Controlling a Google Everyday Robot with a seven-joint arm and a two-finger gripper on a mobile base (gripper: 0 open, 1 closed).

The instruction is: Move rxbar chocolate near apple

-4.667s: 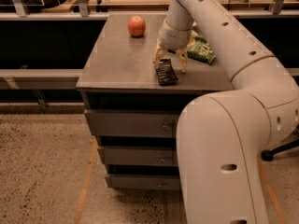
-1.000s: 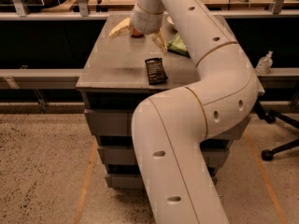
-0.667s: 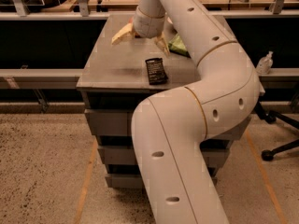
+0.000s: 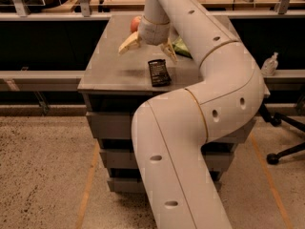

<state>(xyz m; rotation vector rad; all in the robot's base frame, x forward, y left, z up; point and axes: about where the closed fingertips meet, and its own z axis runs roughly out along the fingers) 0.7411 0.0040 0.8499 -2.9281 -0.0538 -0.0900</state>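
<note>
Gripper [image 4: 148, 49] hovers wide open and empty over the cabinet top [image 4: 109, 70], just behind the rxbar chocolate [image 4: 158, 72], which lies flat near the front edge. The apple [image 4: 135, 23], apparently half-hidden by the wrist, sits farther back. A clean grasp means straddling the bar's narrow width before closing.

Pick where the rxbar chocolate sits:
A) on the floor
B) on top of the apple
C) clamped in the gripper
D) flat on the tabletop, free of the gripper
D: the rxbar chocolate lies flat on the table, while the gripper hangs open just beyond it, between it and the apple.
</note>
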